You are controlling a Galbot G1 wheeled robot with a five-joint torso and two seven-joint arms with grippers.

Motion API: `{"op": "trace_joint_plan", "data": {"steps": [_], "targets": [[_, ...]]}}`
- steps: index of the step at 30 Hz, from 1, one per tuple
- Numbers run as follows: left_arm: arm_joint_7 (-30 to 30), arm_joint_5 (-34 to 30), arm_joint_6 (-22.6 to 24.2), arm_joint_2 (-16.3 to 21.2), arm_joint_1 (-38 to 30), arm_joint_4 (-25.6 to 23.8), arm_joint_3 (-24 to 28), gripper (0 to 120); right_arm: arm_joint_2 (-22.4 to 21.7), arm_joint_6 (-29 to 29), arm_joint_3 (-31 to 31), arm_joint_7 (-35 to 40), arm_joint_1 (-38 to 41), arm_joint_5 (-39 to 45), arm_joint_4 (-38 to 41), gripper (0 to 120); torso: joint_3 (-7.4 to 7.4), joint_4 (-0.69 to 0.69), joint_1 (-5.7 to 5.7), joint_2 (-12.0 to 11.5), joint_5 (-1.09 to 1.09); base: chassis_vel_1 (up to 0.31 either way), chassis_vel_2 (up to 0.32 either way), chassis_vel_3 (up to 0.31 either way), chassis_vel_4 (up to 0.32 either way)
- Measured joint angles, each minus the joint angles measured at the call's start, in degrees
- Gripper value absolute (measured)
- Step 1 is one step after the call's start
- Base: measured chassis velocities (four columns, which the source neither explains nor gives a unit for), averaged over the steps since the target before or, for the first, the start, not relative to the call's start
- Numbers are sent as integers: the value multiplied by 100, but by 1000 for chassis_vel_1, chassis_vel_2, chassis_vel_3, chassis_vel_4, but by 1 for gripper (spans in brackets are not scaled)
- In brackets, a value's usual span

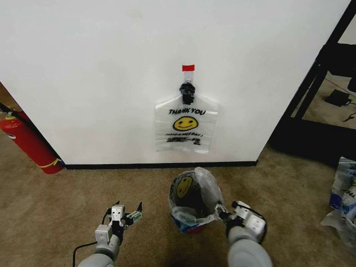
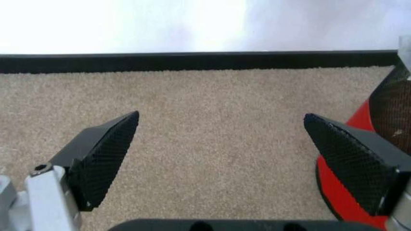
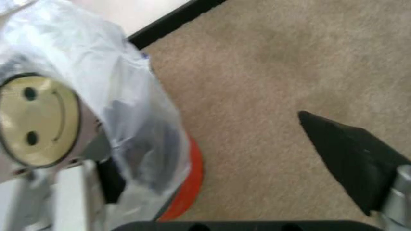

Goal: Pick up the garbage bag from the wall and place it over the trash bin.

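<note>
A garbage bag (image 1: 186, 123) with a yellow smiley face and "THANK YOU" lettering is hanging on the white wall (image 1: 100, 72) from a black clip (image 1: 187, 92) under a strip of red tape (image 1: 188, 68), untouched. Directly below it on the carpet (image 1: 67, 206), the trash bin (image 1: 185, 196), a black mesh basket with a red base, is already wearing another smiley bag (image 1: 203, 189), which is bunching loosely over its rim and down the robot's right side.

The left claw (image 1: 127, 215) is hovering low over the carpet just to the left of the bin, its 2 fingers spread wide and holding nothing; in the left wrist view (image 2: 222, 151) bare carpet is showing between the pads, with the bin's red base at the edge. The right claw (image 1: 227, 213) is sitting right against the draped bag on the bin's other side. In the right wrist view (image 3: 218, 159) 1 finger is pressing against the plastic while the other stands well apart over the carpet, so it looks released rather than gripping.

Judging by this, the bin is lined with 1 bag, though loosely, while the bag on the wall is not yet picked. A red fire extinguisher (image 1: 28, 142) is leaning far off to the left.
</note>
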Motion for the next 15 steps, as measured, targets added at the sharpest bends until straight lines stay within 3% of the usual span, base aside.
{"op": "trace_joint_plan", "data": {"steps": [2,5,15], "targets": [[6,0,0,-17,-17,9,41,100,46,10,27,-20,79,-17,-224,97,0,0,0,0,1,0,0,0,0],[14,6,5,-19,-18,16,74,100,172,39,2,-65,232,-87,-560,99,0,2,0,0,1,0,0,0,0],[21,-9,-25,-8,17,75,34,100,285,111,-111,-301,529,-368,-1322,100,0,1,0,0,0,0,0,0,0]]}}
